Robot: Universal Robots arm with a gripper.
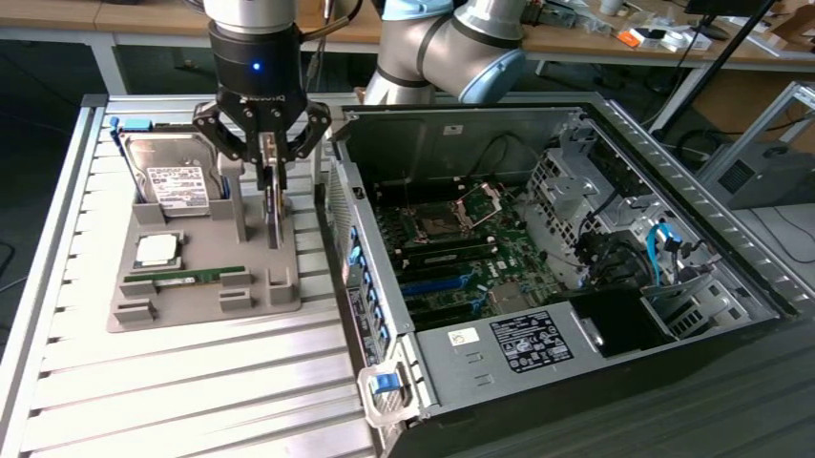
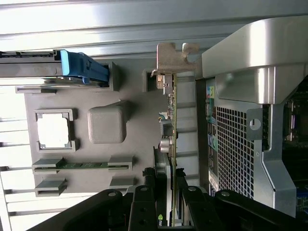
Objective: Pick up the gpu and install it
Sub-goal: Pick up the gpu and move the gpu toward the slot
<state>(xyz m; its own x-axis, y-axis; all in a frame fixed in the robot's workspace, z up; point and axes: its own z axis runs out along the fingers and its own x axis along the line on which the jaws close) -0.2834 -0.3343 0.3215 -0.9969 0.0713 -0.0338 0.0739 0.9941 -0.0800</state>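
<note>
— So, where's the gpu (image 1: 271,210) right now?
— In the gripper, above the grey holder's edge that faces the PC case (image 1: 560,382). It's upright, and the silver bracket (image 2: 171,55) is on the end away from the gripper.
— And the gripper (image 1: 265,162)?
— Straight above the card, pointing down. Jaws are drawn in partway, with one of the fingers (image 2: 146,202) on each face, pinching the card near its top edge.
— Lifted?
— Yes. The lower edge hangs above the holder, clear of its slot blocks.
— What is on the holder?
— The hard drive (image 1: 172,181) leans up at the far end, near the corner away from the case. The CPU (image 1: 158,250) lies flat mid-holder, toward the outer edge. The RAM stick (image 1: 191,277) stands on its long edge just beside the CPU, toward the near edge. All are well apart from the card.
— And the case?
— It lies on its side, just beside the holder on the slatted table (image 1: 191,401). The side panel is off and the motherboard (image 1: 459,239) is exposed.
</note>
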